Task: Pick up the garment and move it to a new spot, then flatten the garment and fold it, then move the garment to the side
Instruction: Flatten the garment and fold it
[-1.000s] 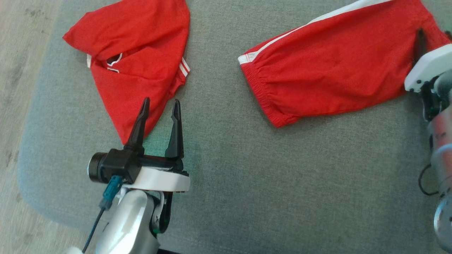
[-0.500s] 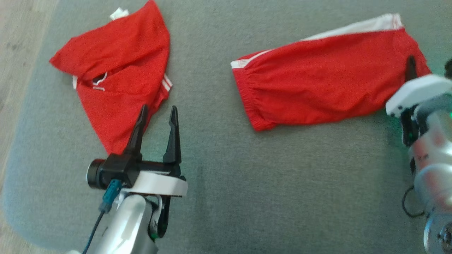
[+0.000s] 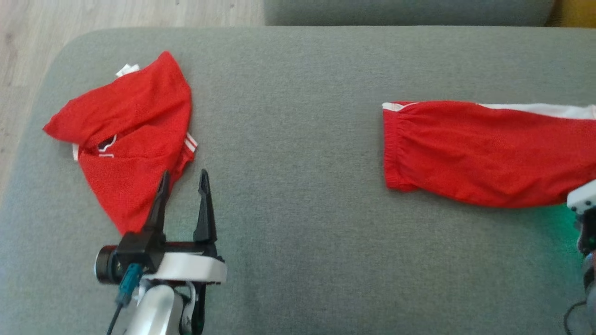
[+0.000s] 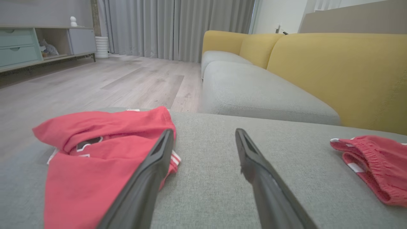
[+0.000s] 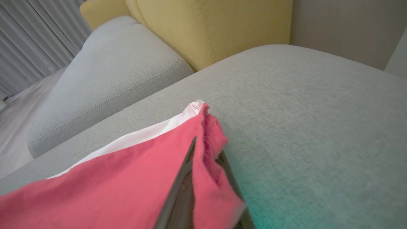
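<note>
Red shorts (image 3: 484, 153) with a white side stripe lay stretched along the right half of the grey cushion (image 3: 298, 242). Their elastic waistband faced the middle of the frame and their far end ran off the right edge. In the right wrist view the right gripper (image 5: 206, 148) was pinched narrow on a corner of the shorts' hem, with red cloth bunched between its two dark fingers (image 5: 186, 171). That corner seemed slightly raised off the cushion, though the angle left it uncertain.

At the lower left of the head view the left gripper (image 3: 184, 174) stood wide apart and held nothing. One fingertip was over the lower edge of a crumpled red shirt (image 3: 125, 139), the other over bare cushion. Whether either tip touched the surface could not be told. The shirt sat at the upper left, well apart from the shorts. A yellow sofa back (image 4: 334, 70) rose beyond the cushion in the left wrist view.
</note>
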Robot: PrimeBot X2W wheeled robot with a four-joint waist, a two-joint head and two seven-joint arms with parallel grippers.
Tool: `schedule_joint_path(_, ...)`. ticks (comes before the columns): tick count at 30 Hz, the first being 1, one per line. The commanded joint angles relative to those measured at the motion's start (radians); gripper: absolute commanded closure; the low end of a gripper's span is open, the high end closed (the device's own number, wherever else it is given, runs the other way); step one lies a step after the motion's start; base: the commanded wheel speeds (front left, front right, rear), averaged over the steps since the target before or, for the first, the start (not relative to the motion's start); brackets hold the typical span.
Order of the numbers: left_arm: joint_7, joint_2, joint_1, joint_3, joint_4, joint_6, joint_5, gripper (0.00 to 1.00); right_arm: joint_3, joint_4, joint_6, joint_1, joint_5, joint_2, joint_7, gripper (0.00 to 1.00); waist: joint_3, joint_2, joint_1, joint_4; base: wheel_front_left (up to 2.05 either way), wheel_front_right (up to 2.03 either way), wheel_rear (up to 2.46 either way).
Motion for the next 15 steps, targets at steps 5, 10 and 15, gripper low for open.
schedule_joint_path(5,-0.005,0.006,0.008,0.048,-0.022,-0.016,0.019,0.00,0.046,-0.120,0.007,0.040,0.075,0.011,-0.014,1.00,-0.022,-0.0001,0.0002,-0.028,0.00,0.00,0.00)
schedule_joint_path(10,-0.005,0.006,0.002,0.047,-0.015,-0.020,0.025,0.00,0.103,-0.220,0.007,0.045,0.115,0.051,-0.018,1.00,-0.038,-0.0001,0.0002,-0.033,0.00,0.00,0.00)
schedule_joint_path(15,-0.005,0.006,0.007,0.037,-0.005,-0.021,0.016,0.00,0.173,-0.301,0.007,0.048,0.158,0.104,-0.001,1.00,-0.070,-0.0001,0.0002,-0.020,0.00,0.00,0.00)
